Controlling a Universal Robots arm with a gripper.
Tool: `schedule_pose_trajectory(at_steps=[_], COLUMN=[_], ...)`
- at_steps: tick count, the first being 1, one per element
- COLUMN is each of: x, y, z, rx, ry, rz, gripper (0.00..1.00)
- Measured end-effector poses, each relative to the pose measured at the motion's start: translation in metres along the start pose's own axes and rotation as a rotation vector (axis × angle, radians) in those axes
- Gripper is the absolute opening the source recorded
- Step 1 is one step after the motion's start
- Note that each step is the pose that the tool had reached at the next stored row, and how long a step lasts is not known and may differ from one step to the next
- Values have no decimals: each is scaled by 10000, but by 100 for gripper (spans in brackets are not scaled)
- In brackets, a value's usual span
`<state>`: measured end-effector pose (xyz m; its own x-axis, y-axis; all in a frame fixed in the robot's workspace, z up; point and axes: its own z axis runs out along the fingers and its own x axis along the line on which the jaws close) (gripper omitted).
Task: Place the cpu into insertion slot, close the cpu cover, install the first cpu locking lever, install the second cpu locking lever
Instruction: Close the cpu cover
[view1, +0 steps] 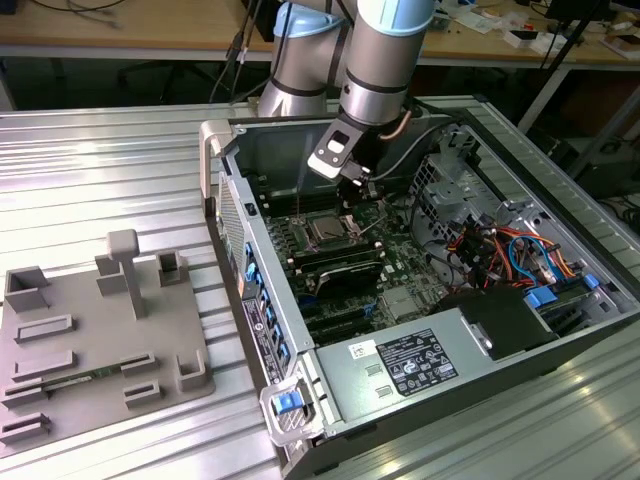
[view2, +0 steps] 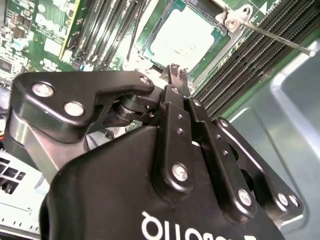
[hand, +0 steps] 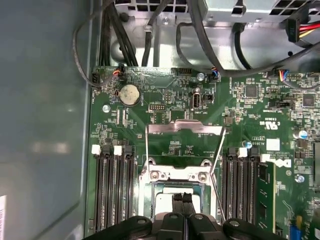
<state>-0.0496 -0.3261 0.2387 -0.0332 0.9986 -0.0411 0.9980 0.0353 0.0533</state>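
cpu in insertion slot, closed gripper just over it

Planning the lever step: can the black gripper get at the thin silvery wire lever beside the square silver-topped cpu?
Probably yes: the black gripper hangs close over the silver-grey square cpu, and the thin silvery wire lever juts free beside it, with nothing between them.

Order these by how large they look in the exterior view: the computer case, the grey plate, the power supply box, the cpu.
1. computer case
2. grey plate
3. power supply box
4. cpu, by far the smallest
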Motion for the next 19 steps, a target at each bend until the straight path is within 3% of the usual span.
schedule_pose_trajectory(at_steps=[3, 5, 8, 9, 11, 14, 17, 19], x=[-5, -7, -11, -13, -14, -14, -16, -18], y=[8, 54, 170, 242, 303, 341, 400, 439], z=[-128, -129, -123, -119, -115, -131, -205, -218], rx=[0, -1, 13, 22, 25, 28, 31, 32], ry=[0, 1, 0, 1, 1, -12, -55, -68], rz=[-2, -1, -2, -2, -2, -4, -5, -6], gripper=[11, 11, 11, 11, 11, 11, 11, 11])
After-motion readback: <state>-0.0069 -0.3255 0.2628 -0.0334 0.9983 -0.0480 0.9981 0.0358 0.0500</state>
